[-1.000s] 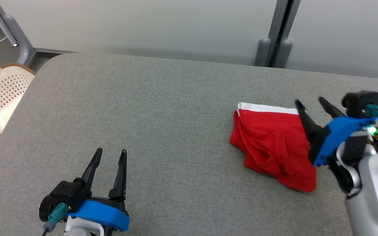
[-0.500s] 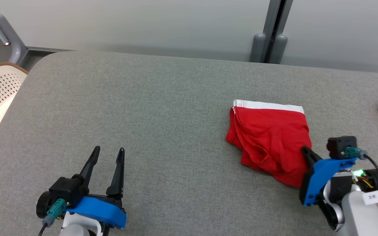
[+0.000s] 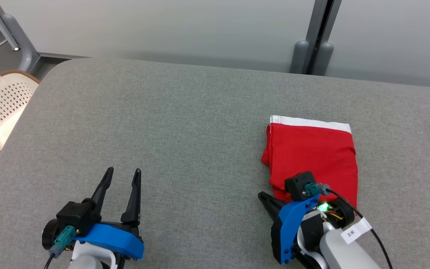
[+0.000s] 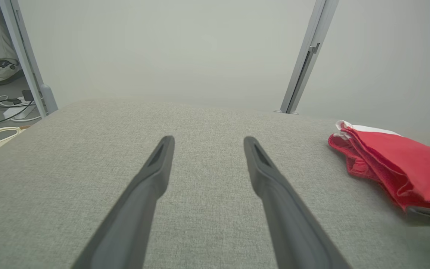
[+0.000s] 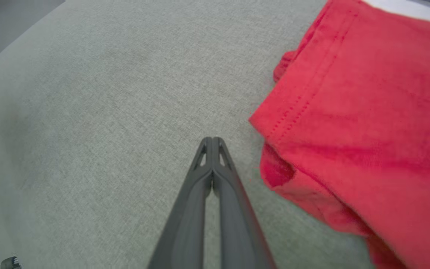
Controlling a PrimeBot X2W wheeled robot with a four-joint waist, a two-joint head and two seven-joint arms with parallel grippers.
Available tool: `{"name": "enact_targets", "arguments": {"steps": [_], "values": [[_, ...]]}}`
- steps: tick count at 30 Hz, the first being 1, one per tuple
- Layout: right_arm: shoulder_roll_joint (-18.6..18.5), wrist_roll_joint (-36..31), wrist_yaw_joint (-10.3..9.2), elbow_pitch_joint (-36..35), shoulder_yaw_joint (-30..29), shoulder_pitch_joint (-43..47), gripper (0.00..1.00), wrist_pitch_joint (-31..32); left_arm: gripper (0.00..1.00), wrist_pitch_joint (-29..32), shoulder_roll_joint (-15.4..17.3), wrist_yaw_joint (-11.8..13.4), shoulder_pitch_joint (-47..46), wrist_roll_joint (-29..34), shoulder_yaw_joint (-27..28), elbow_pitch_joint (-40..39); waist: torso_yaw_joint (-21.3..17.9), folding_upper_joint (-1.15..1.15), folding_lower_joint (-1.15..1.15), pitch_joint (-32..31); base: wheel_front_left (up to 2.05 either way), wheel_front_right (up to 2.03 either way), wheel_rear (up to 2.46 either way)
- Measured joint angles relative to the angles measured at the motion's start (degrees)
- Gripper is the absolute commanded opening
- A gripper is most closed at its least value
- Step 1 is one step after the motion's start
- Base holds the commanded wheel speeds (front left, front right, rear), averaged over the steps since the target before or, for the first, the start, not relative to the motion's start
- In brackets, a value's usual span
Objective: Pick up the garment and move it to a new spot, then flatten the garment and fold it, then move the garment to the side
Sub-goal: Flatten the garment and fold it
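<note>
Right claw (image 5: 212,141): fingers pressed together, nothing between them. It lies low over the table (image 3: 162,130), just beside the near left corner of the garment (image 3: 312,157), not touching cloth as far as the wrist view shows. A second ago it stood spread at the garment's right side; it has since swung round the near edge and shut.

Garment: red, white band at the far edge, right of centre on the table. Its near flap, earlier rumpled and splayed out, now sits as a tidier rectangle.

Left claw (image 3: 124,171): spread, idle, well apart from the garment.

Finding: the fold appears complete or nearly so. The move to the side is not yet done.
</note>
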Motion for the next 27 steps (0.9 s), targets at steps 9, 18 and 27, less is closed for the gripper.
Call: {"name": "enact_targets", "arguments": {"steps": [9,18,27], "values": [[0.1,5.8,0.00,-14.8,1.3,6.2,1.00,-4.1,1.00,0.0,-0.1,1.0,2.0,0.0,1.7,0.2,-1.8,0.00,0.00,-2.5,0.00,0.00,0.00],[0.0,2.2,0.00,-26.8,-14.0,14.3,1.00,-9.2,1.00,0.0,0.2,1.7,4.4,-0.4,3.5,-0.6,-5.6,0.00,0.00,-5.1,0.00,0.00,0.00],[0.1,-1.1,-0.01,-28.5,-24.0,17.5,1.00,-8.0,1.00,0.0,1.0,2.4,6.3,-0.6,5.6,-2.5,-9.5,0.00,-0.01,-6.4,0.00,0.00,0.00]]}}
